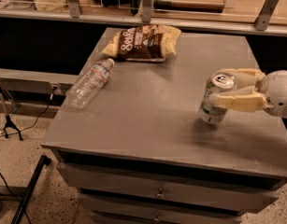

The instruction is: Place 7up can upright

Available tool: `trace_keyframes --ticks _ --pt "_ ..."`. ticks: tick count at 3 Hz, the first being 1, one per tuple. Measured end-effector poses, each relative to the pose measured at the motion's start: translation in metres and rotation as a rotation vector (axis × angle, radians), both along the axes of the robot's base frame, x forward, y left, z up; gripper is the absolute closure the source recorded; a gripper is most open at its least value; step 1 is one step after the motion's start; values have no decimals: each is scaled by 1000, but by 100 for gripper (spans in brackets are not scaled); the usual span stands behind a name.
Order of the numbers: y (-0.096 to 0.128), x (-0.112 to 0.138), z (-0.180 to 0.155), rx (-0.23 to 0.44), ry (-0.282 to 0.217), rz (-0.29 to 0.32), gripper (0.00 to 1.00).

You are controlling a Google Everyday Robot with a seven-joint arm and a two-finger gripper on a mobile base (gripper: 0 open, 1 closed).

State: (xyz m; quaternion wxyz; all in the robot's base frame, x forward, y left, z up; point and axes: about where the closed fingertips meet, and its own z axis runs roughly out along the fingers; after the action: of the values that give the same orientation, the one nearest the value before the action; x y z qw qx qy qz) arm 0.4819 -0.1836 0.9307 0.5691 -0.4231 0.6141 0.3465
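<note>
With the gripper (218, 87) opening around the 7up can (210, 111) near the right edge of the grey cabinet top (147, 106), the can leaning slightly and its base seemingly just touching down, let it settle flat while loosening the grip, then back away sideways

At the frame's right the gripper (218, 87) opens around the 7up can (209, 115) — its fingers (236, 101) hide the can's middle, and the right edge cuts off its arm (281, 93). Label marks too small to read.
</note>
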Motion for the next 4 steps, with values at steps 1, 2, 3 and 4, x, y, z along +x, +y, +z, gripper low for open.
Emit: trace_keyframes --ticks 1,2,3,4 --pt "3 -2 -9 34 10 13 38" --pt "6 -2 -9 39 10 21 7" --pt "8 -2 -9 38 9 24 0" --pt "8 -2 -9 38 9 24 0"
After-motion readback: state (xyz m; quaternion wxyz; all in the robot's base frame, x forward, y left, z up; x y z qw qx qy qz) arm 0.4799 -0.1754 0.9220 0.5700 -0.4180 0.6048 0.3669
